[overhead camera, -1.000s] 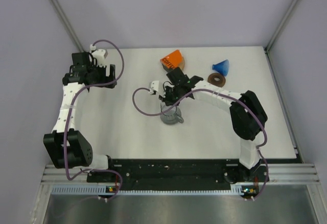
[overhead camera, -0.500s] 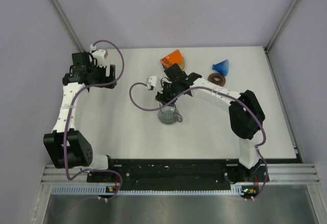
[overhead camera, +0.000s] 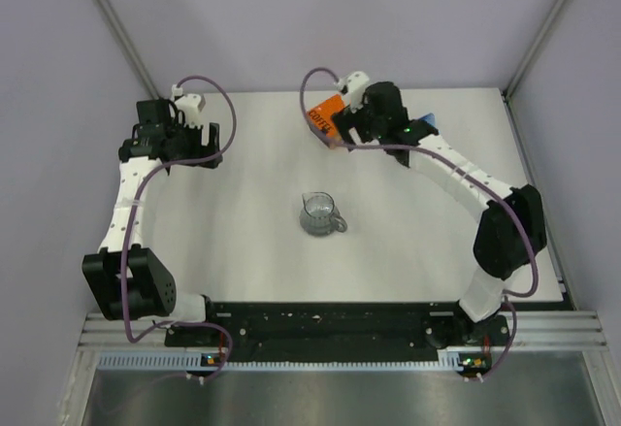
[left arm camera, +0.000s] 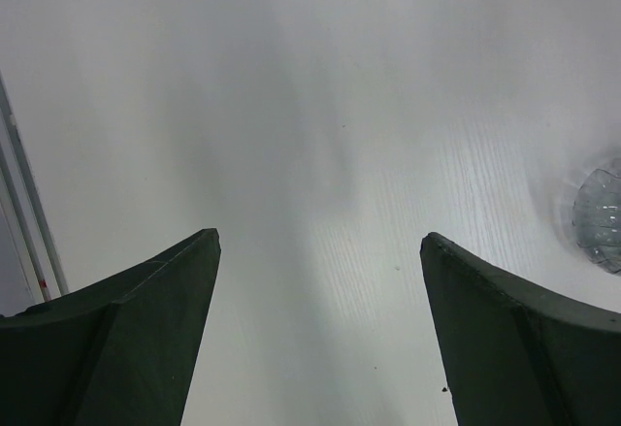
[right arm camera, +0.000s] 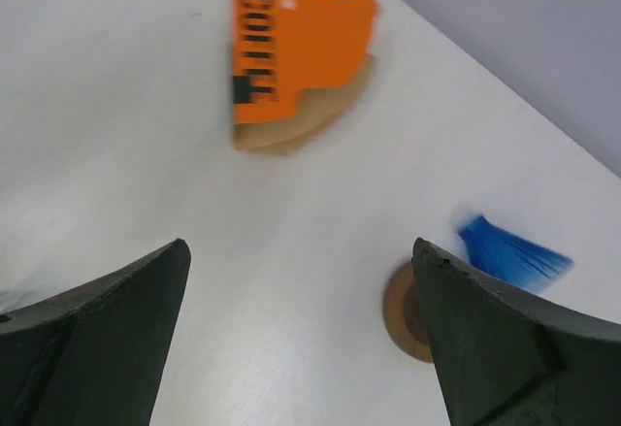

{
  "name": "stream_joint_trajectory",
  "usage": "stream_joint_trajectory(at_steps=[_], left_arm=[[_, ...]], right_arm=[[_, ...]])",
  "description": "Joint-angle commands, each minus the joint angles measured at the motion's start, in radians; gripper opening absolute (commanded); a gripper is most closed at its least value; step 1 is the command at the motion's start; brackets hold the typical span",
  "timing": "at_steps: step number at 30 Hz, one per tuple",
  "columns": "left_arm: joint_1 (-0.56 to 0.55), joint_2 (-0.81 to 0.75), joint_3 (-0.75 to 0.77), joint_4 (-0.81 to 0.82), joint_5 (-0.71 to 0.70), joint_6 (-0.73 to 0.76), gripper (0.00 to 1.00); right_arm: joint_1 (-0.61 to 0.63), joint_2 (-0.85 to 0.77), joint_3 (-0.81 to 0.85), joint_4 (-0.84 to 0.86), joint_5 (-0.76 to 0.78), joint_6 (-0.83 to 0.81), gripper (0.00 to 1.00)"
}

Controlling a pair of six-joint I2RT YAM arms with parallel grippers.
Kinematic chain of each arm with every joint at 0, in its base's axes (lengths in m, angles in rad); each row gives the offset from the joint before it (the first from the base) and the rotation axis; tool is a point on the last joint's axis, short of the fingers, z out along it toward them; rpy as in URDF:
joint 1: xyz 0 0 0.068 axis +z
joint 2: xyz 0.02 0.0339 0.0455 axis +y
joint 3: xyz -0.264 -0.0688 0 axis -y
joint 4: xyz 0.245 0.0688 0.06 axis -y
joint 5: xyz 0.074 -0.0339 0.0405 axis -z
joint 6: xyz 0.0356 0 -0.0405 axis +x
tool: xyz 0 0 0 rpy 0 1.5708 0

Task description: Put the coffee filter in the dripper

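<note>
Withdrew the right claw (overhead camera: 339,131) from the clear grey handled pitcher (overhead camera: 321,215), shut over it a second earlier, and carried it across the white bench (overhead camera: 243,222) to the far side; left the pitcher upright and alone at mid-bench. Found that claw now spread wide in the right wrist view, with nothing between the fingers, aimed towards the orange printed cardboard box (right arm camera: 296,43). Located the light tan rounded paper coffee filter (right arm camera: 291,130) tucked under that box, only its curved edge showing, untouched. Located the bright blue ribbed plastic cone dripper (right arm camera: 509,251) well apart to the right, apparently lying on its side next to a dark brown flat ring (right arm camera: 400,308), with no filter in it. Kept the left claw (left arm camera: 315,242) spread and empty over bare bench at the left, unmoved across the second. Judged the pitcher step finished and the dripper pickup about to begin; filter placement in the dripper not yet started.
</note>
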Motion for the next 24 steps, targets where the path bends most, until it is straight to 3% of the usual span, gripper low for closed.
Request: stream_joint_trajectory(at_steps=[1,5,9,17,24], left_arm=[[0.002,-0.021,-0.006,0.02,0.023,0.006,0.9],[0.002,-0.021,-0.01,0.021,0.024,0.004,0.9],[0.002,-0.024,-0.013,0.021,0.02,0.004,0.9],[0.002,-0.032,-0.019,0.021,0.017,0.007,0.9],[0.002,-0.029,-0.022,0.023,0.023,0.009,0.9]], right_arm=[[-0.179,0.0,-0.009,0.033,0.259,0.32,0.95],[-0.291,0.066,-0.008,-0.029,0.305,0.446,0.83],[-0.337,0.133,0.001,-0.039,0.329,0.48,0.6],[-0.359,0.264,0.063,-0.076,0.402,0.494,0.55],[-0.382,0.351,0.125,-0.088,0.371,0.523,0.46]])
